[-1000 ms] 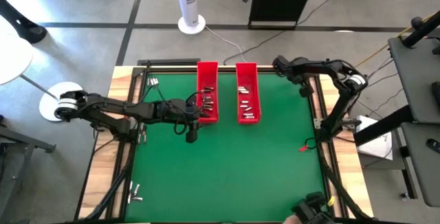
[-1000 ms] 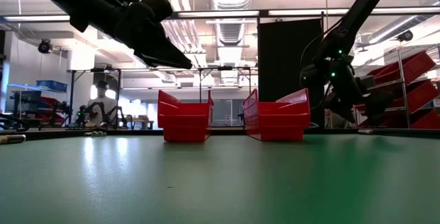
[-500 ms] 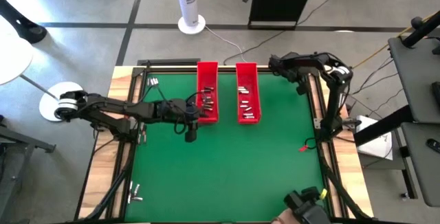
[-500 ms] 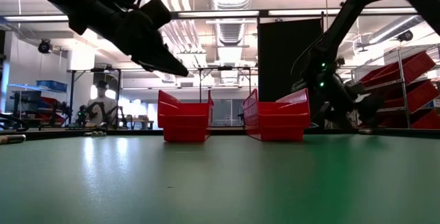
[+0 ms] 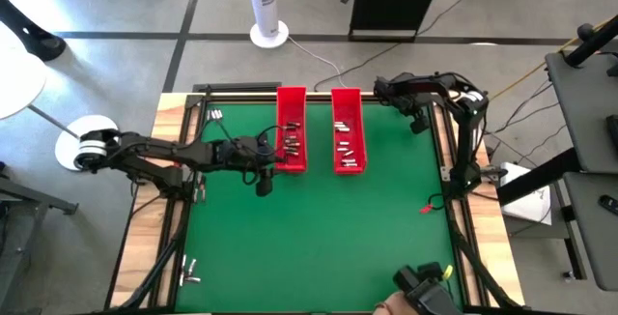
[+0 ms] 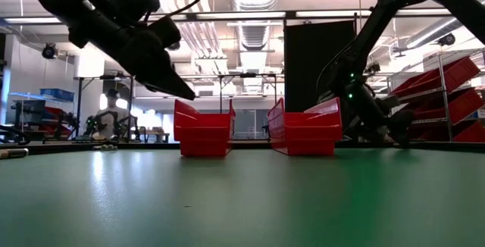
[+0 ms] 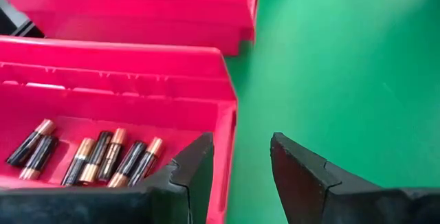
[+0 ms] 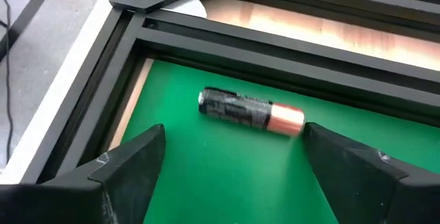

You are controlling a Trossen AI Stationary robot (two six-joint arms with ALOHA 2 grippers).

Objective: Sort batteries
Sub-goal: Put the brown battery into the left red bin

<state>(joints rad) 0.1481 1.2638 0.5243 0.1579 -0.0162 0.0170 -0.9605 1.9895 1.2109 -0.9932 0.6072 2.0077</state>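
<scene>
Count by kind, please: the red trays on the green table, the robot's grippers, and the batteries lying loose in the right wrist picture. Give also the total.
red trays: 2
grippers: 2, the left gripper and the right gripper
battery loose on the mat: 1
Total: 5

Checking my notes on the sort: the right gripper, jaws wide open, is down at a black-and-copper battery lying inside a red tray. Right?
Not quite. The black-and-copper battery lies on the green mat near the table's corner frame, not in a red tray, as the right wrist view shows. The right gripper is down at it, jaws wide open.
</scene>
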